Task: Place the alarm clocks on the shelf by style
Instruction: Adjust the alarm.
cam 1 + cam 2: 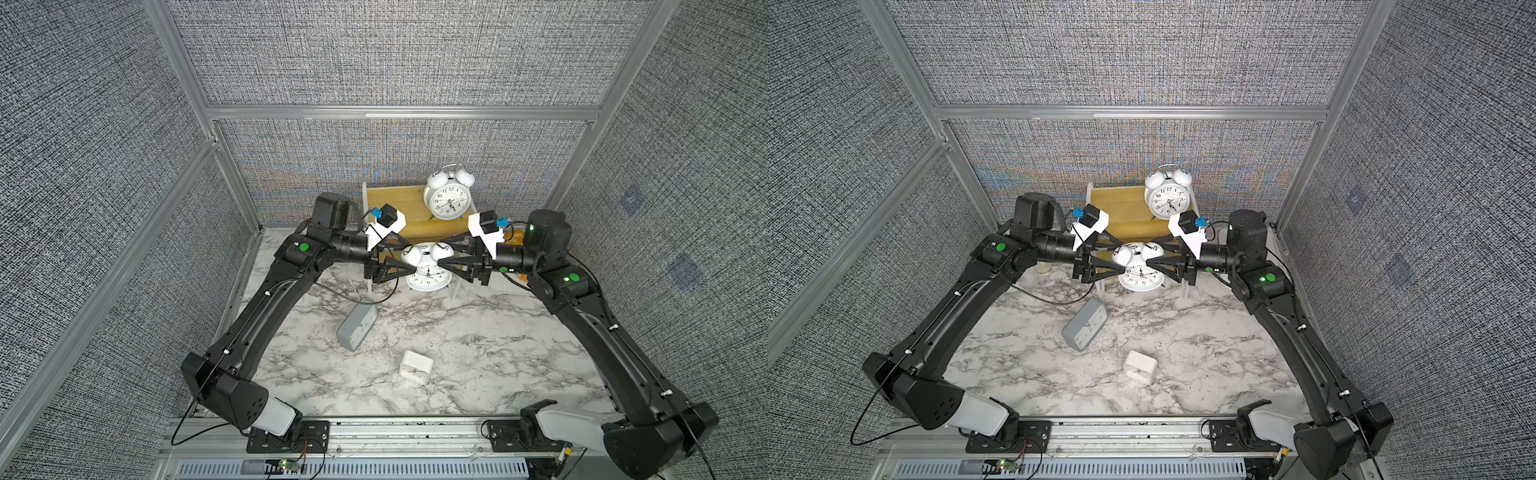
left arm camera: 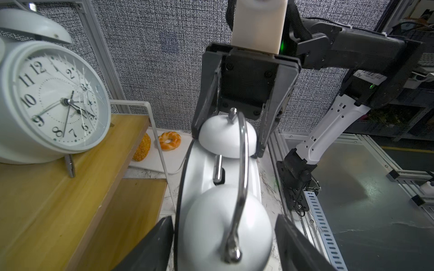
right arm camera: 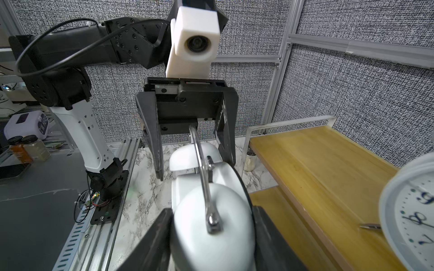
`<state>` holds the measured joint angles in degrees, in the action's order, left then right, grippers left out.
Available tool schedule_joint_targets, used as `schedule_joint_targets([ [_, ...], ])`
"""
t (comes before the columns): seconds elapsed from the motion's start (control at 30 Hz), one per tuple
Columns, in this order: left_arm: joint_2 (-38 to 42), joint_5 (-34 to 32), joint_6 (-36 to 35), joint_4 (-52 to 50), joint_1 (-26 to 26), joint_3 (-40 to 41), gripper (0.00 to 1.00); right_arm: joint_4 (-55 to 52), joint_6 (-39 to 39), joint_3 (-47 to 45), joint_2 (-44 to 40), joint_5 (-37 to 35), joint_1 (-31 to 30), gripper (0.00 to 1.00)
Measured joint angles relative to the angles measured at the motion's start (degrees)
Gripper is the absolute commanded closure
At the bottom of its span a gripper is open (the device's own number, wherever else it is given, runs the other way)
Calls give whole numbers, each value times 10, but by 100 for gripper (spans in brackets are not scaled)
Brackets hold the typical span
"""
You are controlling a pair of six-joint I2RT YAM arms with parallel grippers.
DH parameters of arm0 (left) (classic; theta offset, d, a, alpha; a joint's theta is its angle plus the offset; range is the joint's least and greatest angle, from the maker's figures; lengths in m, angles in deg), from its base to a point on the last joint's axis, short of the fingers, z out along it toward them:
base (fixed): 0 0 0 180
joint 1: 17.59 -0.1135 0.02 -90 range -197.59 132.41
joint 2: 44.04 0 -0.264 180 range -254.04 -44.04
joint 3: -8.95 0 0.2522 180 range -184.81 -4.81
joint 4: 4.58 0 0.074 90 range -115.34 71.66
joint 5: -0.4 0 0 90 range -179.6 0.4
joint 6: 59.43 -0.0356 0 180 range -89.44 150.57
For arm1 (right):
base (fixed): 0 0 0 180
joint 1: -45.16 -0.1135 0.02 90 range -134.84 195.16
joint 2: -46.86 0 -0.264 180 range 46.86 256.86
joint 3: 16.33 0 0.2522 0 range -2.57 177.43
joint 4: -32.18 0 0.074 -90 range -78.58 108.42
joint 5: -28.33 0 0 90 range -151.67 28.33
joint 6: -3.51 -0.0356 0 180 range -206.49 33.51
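Top views show the right end effector (image 1: 443, 256) clenched on one bell of a twin-bell clock (image 1: 428, 277), the left end effector (image 1: 409, 259) spread apart around its other bell.

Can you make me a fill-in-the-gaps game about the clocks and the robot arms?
The shelf holds just ___ round clock. The right gripper is clamped on a ___ of the second round clock. ___ clocks lie on the marble table: the grey-blue clock and the small white clock.
Missing words: one; bell; two.
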<state>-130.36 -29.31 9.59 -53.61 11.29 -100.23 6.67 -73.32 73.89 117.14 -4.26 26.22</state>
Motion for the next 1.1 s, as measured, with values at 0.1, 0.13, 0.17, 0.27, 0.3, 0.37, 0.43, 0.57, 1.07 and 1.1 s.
schedule_joint_targets([
  [0.1,-2,-2,0,0,0,0,28,0,-4,0,1,0,-2,65],
  [0.13,-2,-2,0,0,0,0,30,0,-4,0,2,0,-2,65],
  [0.17,-4,-2,0,1,0,-1,34,0,-4,0,2,0,-3,65],
  [0.27,-9,-2,0,1,2,-4,45,2,-9,0,4,-3,-2,65],
  [0.3,-10,-1,-1,1,2,-4,48,2,-12,0,4,-5,-2,66],
  [0.37,-10,-1,-2,1,1,-7,53,2,-16,0,4,-9,-2,66],
  [0.43,-10,-1,-3,1,1,-8,57,3,-19,0,4,-11,-2,65],
  [0.57,-8,-3,-6,0,1,-8,60,4,-20,0,4,-11,-2,65],
  [1.07,6,-23,-12,-8,2,-12,74,18,-18,-4,3,-7,-4,64],
  [1.1,6,-25,-13,-9,2,-14,75,20,-18,-4,3,-7,-4,60],
])
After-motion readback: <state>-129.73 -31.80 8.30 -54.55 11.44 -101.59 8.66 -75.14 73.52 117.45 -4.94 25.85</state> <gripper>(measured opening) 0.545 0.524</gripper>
